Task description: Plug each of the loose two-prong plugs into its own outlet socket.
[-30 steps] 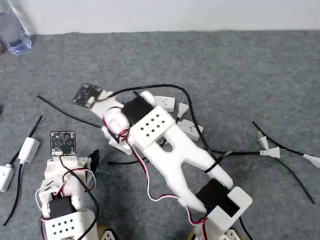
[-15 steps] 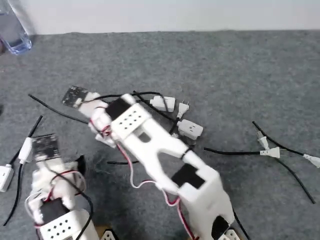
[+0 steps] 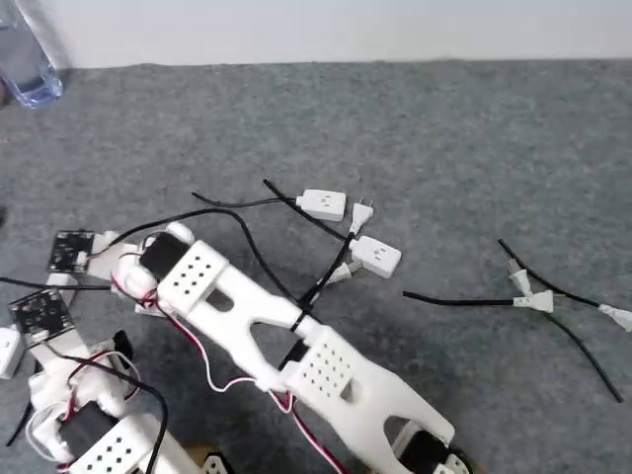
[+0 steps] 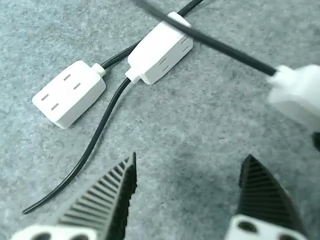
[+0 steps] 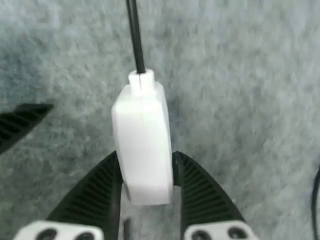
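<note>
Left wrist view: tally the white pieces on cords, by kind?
Sockets lying on the carpet: 2
Blurred white block on a black cord, kind unclear: 1
Total: 3

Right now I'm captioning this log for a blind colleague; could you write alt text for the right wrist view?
The right end effector is shut on a white connector block, gripping it by its two sides between black ribbed fingers. The block's black cord runs away from the camera over grey carpet.
</note>
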### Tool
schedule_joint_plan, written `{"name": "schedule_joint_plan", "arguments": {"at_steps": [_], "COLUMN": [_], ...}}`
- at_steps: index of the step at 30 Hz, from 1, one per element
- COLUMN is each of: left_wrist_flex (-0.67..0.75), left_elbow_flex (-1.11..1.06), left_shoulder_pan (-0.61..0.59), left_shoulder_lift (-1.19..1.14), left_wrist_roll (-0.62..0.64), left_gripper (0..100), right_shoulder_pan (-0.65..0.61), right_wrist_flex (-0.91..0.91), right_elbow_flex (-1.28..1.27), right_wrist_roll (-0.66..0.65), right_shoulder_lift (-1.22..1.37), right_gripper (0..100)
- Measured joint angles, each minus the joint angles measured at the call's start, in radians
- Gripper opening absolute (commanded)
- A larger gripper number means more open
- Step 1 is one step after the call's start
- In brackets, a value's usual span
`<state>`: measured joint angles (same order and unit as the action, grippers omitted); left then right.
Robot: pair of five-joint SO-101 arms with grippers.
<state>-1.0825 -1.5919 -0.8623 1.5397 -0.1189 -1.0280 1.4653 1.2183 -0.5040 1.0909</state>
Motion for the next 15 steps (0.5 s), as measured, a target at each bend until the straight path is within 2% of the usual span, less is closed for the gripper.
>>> {"name": "schedule_joint_plan", "arguments": {"at_steps": [4,15], "left_wrist_flex": [0.0,0.0], "left_elbow_flex": [0.0,0.0], "left_shoulder_pan": [-0.006,-0.005], "left_shoulder_lift": [0.0,0.0], "left_wrist_roll": [0.0,-0.002], "left_gripper": [32,32], "right_shoulder_pan": [-0.005,-0.077], "right_wrist_flex": [0.003,0.0], "right_elbow_flex": [0.124,0.181], "right_wrist_roll": [-0.032,-0.092], "right_shoulder_lift": [0.08,0.115], "right_gripper": [4.4,30.9]}}
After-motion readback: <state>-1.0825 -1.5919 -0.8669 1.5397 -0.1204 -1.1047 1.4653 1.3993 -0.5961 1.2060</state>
